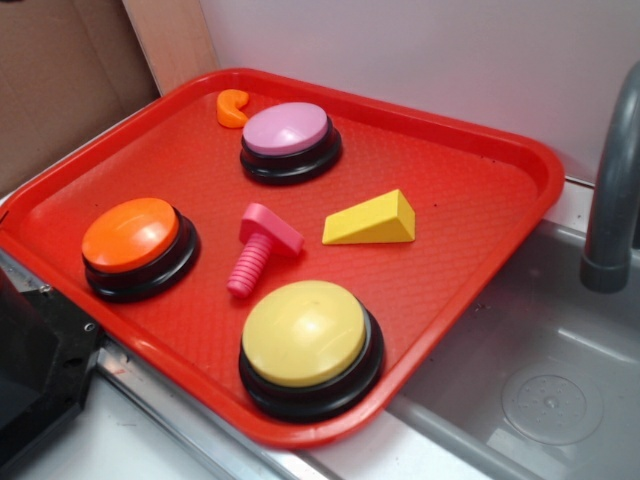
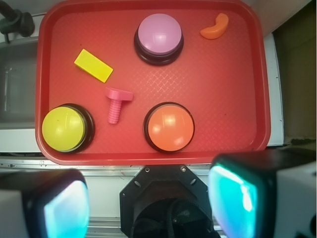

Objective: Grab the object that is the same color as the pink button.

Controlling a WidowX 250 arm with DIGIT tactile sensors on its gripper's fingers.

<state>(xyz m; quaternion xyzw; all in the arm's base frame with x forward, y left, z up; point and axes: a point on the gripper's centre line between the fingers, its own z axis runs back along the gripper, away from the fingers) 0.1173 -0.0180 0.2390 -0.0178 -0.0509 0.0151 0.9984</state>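
The red tray (image 2: 247,74) holds the pink toy bolt (image 2: 116,104) at centre, the pink button (image 2: 159,33) at twelve o'clock (wrist view); the gripper (image 2: 148,198) is spread, empty.

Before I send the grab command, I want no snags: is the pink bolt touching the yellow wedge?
Apart. The wrist view shows bare red tray between the pink bolt and the yellow wedge.

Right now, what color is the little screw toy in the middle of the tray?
Pink. The toy bolt shows best in the exterior view.
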